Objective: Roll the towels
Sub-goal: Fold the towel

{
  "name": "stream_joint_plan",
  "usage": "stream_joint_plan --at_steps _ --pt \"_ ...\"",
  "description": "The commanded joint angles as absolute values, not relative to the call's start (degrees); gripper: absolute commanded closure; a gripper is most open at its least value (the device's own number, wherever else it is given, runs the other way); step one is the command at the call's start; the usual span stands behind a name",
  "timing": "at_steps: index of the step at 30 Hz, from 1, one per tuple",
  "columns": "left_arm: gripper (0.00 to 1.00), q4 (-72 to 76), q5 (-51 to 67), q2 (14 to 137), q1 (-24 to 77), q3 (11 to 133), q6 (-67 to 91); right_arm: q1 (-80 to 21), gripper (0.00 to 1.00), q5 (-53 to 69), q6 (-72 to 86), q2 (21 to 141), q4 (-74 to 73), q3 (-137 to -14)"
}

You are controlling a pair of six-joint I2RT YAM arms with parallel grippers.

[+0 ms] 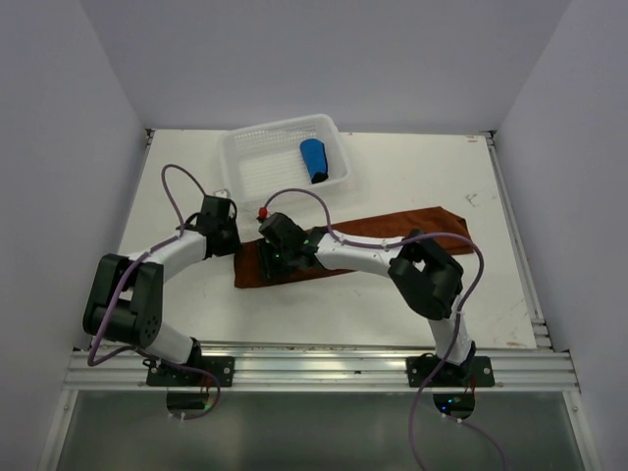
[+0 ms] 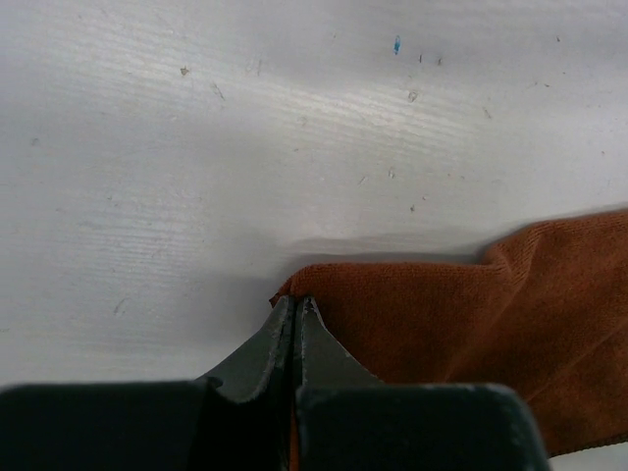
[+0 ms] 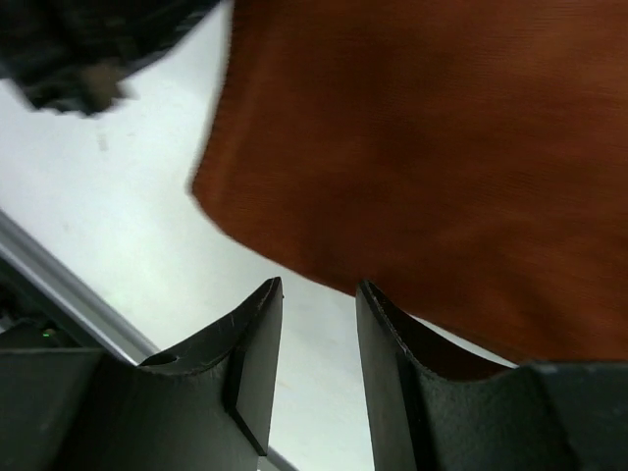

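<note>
The rust-brown towel [image 1: 432, 222] lies flat as a long strip across the middle of the table. My left gripper [image 1: 233, 242] is at the strip's left end. In the left wrist view that gripper [image 2: 296, 302] is shut on a corner of the brown towel [image 2: 442, 334], and cloth shows between the jaws. My right gripper [image 1: 272, 257] hovers over the same left end. Its jaws [image 3: 319, 287] stand open with nothing between them, just short of the towel's edge [image 3: 422, 147]. The blue towel [image 1: 314, 160] lies rolled up inside the white basket [image 1: 280, 125].
The basket stands at the back of the table, left of centre. A small red part [image 1: 263, 211] sits on the right gripper, at the end of its cable. An aluminium rail [image 1: 314, 368] runs along the near edge. The left arm shows as a dark blur [image 3: 69, 59] beside the right gripper.
</note>
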State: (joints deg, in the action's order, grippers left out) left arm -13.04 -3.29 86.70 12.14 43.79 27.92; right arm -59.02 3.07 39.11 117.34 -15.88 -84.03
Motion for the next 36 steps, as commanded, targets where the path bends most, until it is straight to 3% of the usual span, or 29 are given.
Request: stream_joint_plan --at_steps 1,9,12,18,26,36 --pt "1.00 -13.62 -5.80 84.55 12.39 43.33 28.39 -55.03 0.60 1.85 35.87 107.77 -17.22 -80.09" --pt "1.00 -16.78 -10.46 82.88 12.39 43.24 29.97 -45.54 0.62 -8.06 27.16 92.57 -21.35 -73.04" --pt "1.00 -19.24 -12.48 82.71 12.31 44.47 30.76 -40.09 0.68 -10.19 25.14 90.62 -21.36 -70.14" --pt "1.00 -24.51 -14.32 83.67 11.69 46.66 30.32 -29.98 0.69 -13.53 22.24 88.60 -20.30 -65.04" --pt "1.00 -34.79 -21.78 85.52 10.46 52.73 28.92 -15.93 0.67 -6.69 23.64 89.03 -18.11 -63.72" --pt "1.00 -38.06 -26.89 89.81 3.35 60.72 25.32 -12.22 0.66 -5.80 23.38 91.67 -15.74 -62.23"
